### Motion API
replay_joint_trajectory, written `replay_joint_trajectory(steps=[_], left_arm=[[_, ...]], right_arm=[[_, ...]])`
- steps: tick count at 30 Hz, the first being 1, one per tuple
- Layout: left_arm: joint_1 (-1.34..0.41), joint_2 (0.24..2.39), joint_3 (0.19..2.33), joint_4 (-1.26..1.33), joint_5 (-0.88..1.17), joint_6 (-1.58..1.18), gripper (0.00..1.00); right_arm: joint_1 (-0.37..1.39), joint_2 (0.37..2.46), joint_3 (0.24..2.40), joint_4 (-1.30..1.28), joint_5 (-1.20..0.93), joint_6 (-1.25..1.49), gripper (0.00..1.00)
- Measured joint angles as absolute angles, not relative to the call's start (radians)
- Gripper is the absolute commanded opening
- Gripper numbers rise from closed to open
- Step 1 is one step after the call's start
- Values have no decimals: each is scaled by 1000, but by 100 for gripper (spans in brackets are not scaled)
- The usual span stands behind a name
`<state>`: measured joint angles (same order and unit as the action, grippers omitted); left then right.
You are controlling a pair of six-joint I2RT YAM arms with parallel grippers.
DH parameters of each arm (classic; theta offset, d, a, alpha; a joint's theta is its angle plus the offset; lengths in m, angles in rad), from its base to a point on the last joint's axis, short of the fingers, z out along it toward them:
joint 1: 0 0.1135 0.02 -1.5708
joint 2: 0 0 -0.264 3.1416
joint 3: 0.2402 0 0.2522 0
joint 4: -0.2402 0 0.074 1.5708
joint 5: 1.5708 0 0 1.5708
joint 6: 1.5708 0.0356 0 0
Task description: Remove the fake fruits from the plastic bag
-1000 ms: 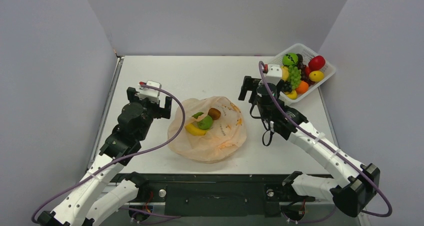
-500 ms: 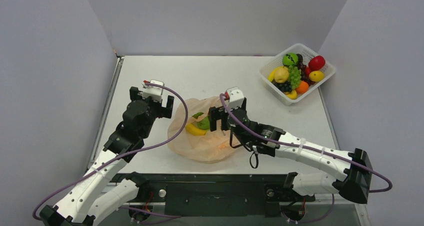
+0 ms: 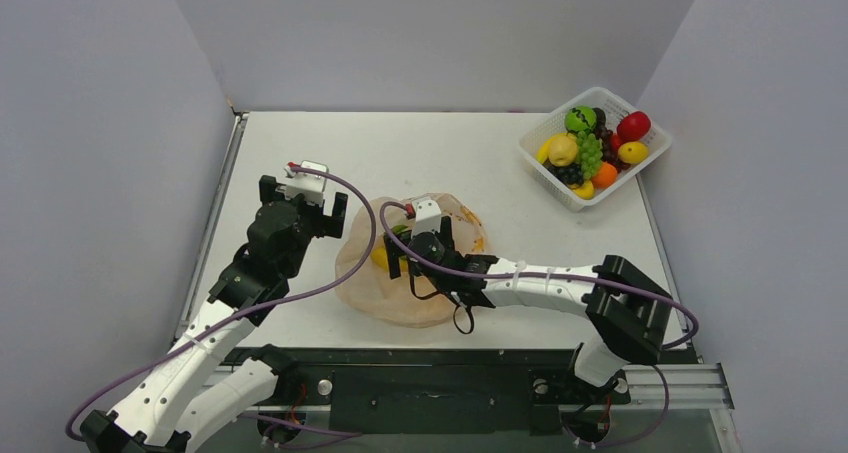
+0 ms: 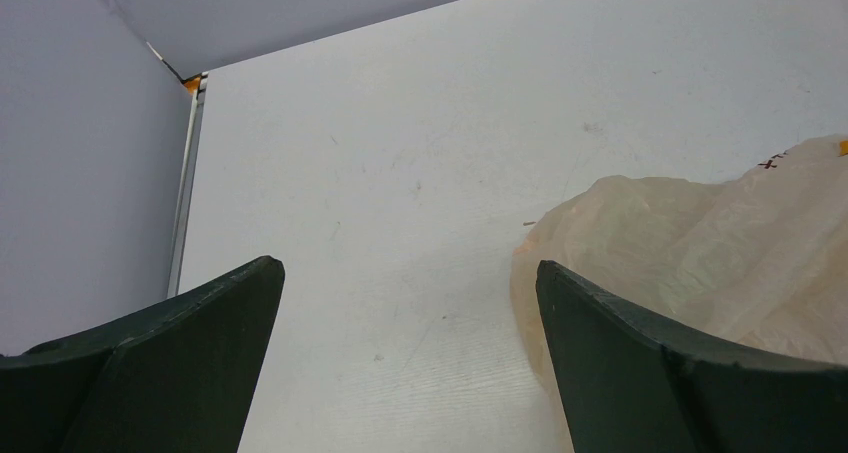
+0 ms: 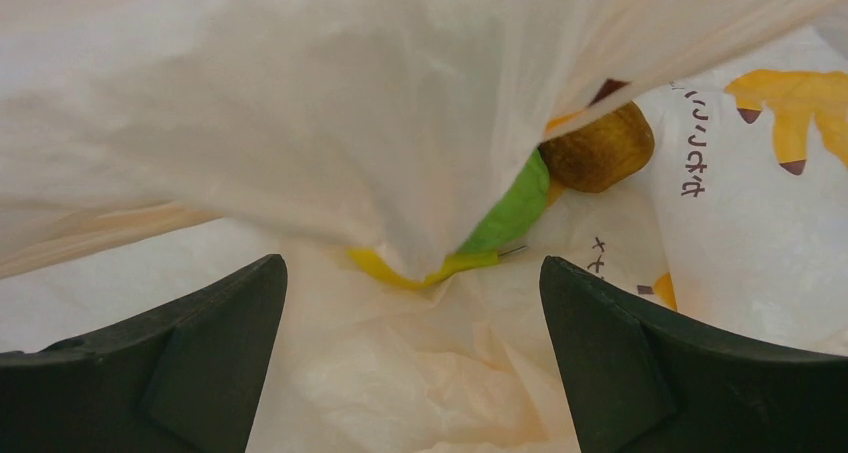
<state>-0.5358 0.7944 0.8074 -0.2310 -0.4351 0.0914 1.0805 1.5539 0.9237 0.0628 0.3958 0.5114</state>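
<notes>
**Right tool spread inside the bag's mouth, fruits not yet gripped**

The right tool (image 5: 408, 273) stands wide open with nothing between its fingers. It sits low over the plastic bag (image 3: 440, 298), and a fold of film hangs across its wrist view. Beyond that fold, toward 12 o'clock, lie a strip of yellow banana (image 5: 400, 268), a green fruit (image 5: 515, 213) and, at 1 o'clock, a small brown fruit (image 5: 598, 148), all inside the bag.

The left tool (image 3: 302, 201), at the bag's 9 o'clock, is also fully open and empty, with the bag's edge just beside its right finger (image 4: 640, 363).

The bag lies mid-table (image 3: 430, 153). A white basket (image 3: 550, 176) of other fruit sits at the table's 2 o'clock corner.
</notes>
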Motion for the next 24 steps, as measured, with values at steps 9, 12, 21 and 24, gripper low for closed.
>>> replay_joint_trajectory(steps=[9,12,21,24], left_arm=[[-542,794,807,-231,-435,91,98],[-542,794,807,-231,-435,91,98],[-542,795,807,-231,-434,91,98],[-542,795,807,-231,-434,91,98]], right_arm=[[1045,1709,965,119,405,506,92],[1034,1750,985,134,407,505,90],[1028,1827,1007,167,423,479,70],[1028,1832,1007,169,424,471,50]])
